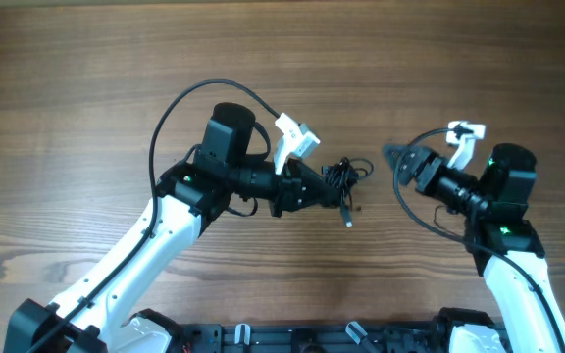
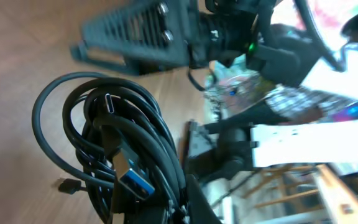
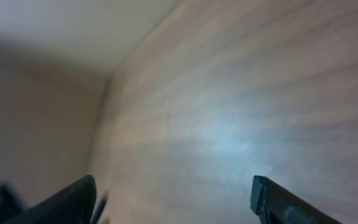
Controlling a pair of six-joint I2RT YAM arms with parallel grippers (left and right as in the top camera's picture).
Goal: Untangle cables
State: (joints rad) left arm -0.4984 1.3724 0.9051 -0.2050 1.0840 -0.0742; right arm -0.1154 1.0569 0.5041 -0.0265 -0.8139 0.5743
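Left gripper [image 1: 324, 188] is clenching the tangled bundle of cables [image 1: 342, 176] near the middle of the table [image 1: 86, 69]; the black cords are looping tightly over one another right before its wrist camera, and a flat plug [image 2: 134, 177] with a blue insert is poking out of the coil; one loose end [image 1: 349, 218] is trailing from the bundle toward the robot's side; whether the bundle is lifting off the wood I cannot tell; right gripper [image 1: 393, 157] is hanging released, near the cables but apart from them, its fingers [image 3: 73, 202] standing wide with only bare wood between.
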